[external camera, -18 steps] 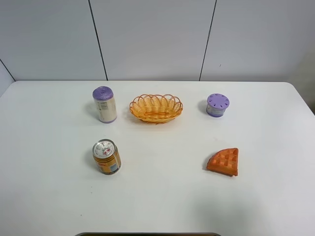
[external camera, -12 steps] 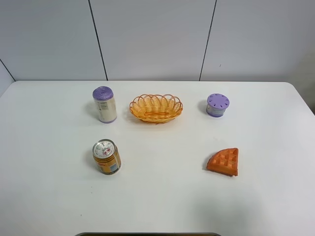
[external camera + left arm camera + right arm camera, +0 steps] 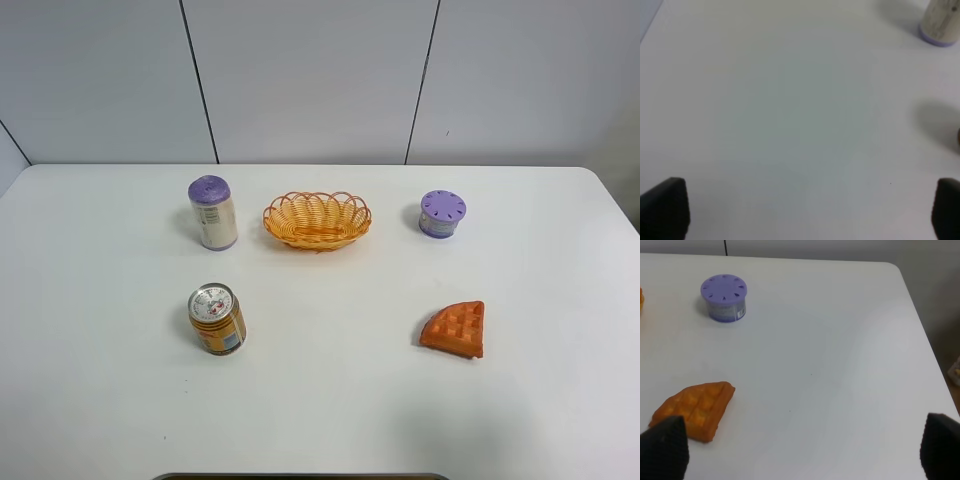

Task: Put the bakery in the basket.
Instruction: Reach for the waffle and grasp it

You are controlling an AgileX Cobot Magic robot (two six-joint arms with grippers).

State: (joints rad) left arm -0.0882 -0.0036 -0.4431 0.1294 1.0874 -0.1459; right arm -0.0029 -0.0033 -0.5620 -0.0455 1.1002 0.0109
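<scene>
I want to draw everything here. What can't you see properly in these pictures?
- Basket: right wrist view's edge cuts off all but a sliver.
- Tall purple-capped container: left wrist view's edge cuts off its top.
- Drink can label: too small to read in the high view.
- Arms: outside the high view.

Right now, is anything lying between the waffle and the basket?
No. In the exterior high view the stretch of white table between the waffle and the basket is bare; the purple-lidded tub stands off to one side of it.
</scene>
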